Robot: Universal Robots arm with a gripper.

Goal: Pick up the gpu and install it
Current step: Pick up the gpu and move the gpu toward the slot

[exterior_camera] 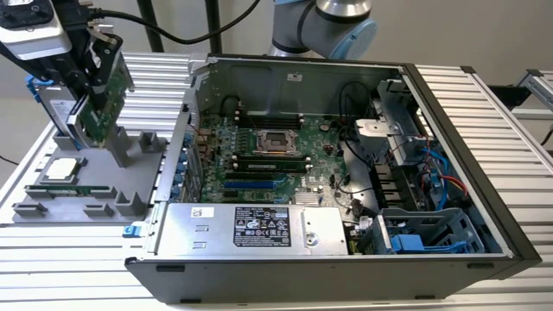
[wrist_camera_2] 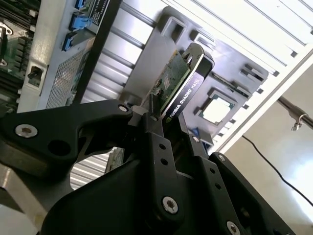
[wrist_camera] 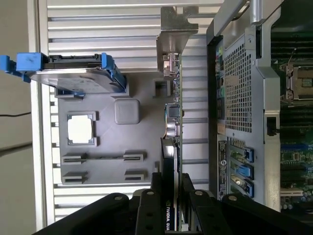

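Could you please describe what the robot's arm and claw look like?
The silver-grey arm has rounded tubular joints and a light-blue cap. The matte black claw has flat linkage plates dotted with silver screw heads and slim straight fingers. A white-and-grey camera box is mounted by it, and a black cable loops away.

The gpu [exterior_camera: 105,97] is standing on edge, a flat green circuit-board card with a black cooler on one face and a silver metal bracket [wrist_camera: 172,29] at one end. It is sitting clamped in the gripper [wrist_camera: 171,182], upright over the far edge of the grey holder tray [exterior_camera: 52,194] in the exterior view. Whether its lower edge is touching the tray cannot be told.
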